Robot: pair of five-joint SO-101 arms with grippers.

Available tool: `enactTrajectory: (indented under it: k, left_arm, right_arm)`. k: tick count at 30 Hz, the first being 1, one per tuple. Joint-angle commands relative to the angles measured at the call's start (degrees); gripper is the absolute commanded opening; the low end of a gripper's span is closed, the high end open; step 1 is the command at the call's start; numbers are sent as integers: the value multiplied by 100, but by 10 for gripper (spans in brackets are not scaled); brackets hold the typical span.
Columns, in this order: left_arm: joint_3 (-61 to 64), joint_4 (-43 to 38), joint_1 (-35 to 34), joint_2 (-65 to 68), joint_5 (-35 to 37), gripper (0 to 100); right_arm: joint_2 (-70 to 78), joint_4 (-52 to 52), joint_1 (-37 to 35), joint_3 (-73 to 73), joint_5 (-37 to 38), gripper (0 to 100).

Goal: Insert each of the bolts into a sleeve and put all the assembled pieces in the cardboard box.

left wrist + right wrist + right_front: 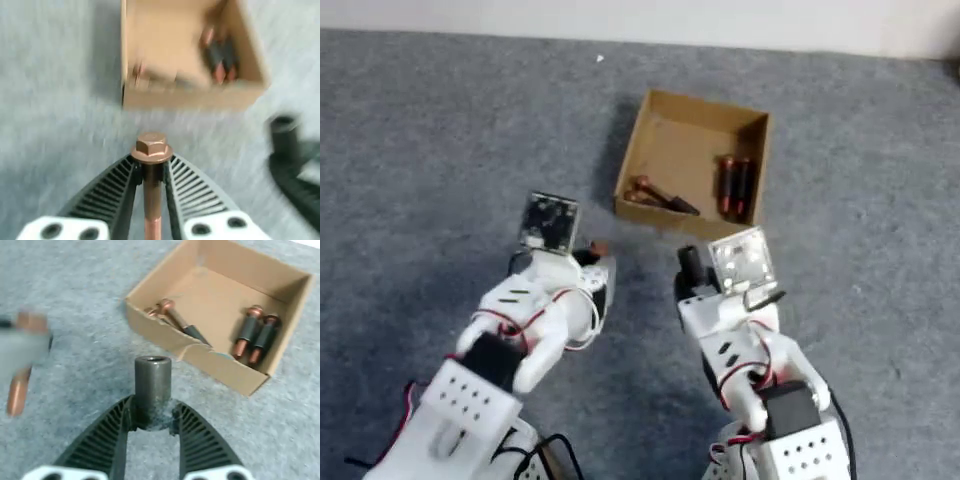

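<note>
In the left wrist view my left gripper [151, 164] is shut on a copper bolt [151, 150], hex head pointing towards the cardboard box [190, 97]. My right gripper [152, 410] is shut on a dark sleeve [152, 382], held with its bore facing up. From the high view the left gripper [597, 254] and right gripper [688, 262] sit side by side just in front of the box [658, 217], a short gap between bolt and sleeve. Two assembled pieces [255, 335] lie together in the box. More pieces [175, 320] rest against its near wall.
Grey carpet [440, 150] covers the table around the box. The left arm's bolt [19, 392] appears blurred in the right wrist view, and the right arm's sleeve [285, 132] appears in the left wrist view.
</note>
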Motion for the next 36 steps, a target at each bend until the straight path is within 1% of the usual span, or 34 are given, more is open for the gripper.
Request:
enactTrajectory:
  k: [1,8,13,17,22,26,28,30,36]
  left_arm:
    - [-57,-633,-92,-866,237,6]
    - [-57,-1327,-92,-1411,712,6]
    - [-57,-2057,-84,-1455,897,6]
    - [-57,-2585,-84,-1420,1125,6]
    - [-40,-2822,-40,-1402,1196,6]
    - [347,-3147,31,-1402,1292,6]
    - [629,-3446,136,-1402,1266,6]
    - [857,-3719,215,-1402,1257,6]
    - [954,-4088,251,-1411,1257,6]
  right_arm:
    - [-611,-365,-119,154,-79,6]
    - [-1763,-1112,-136,1156,-123,6]
    - [-1719,-1938,-479,1745,-97,6]
    - [-1727,-2343,-708,2053,-88,6]
    - [-1736,-2668,-1077,2273,-70,6]
    - [-1736,-2932,-1068,2273,-53,6]
    - [-1736,-2949,-1077,2273,193,6]
    - [-1736,-2949,-1095,2273,281,6]
    - [-1736,-2949,-1253,2281,316,5]
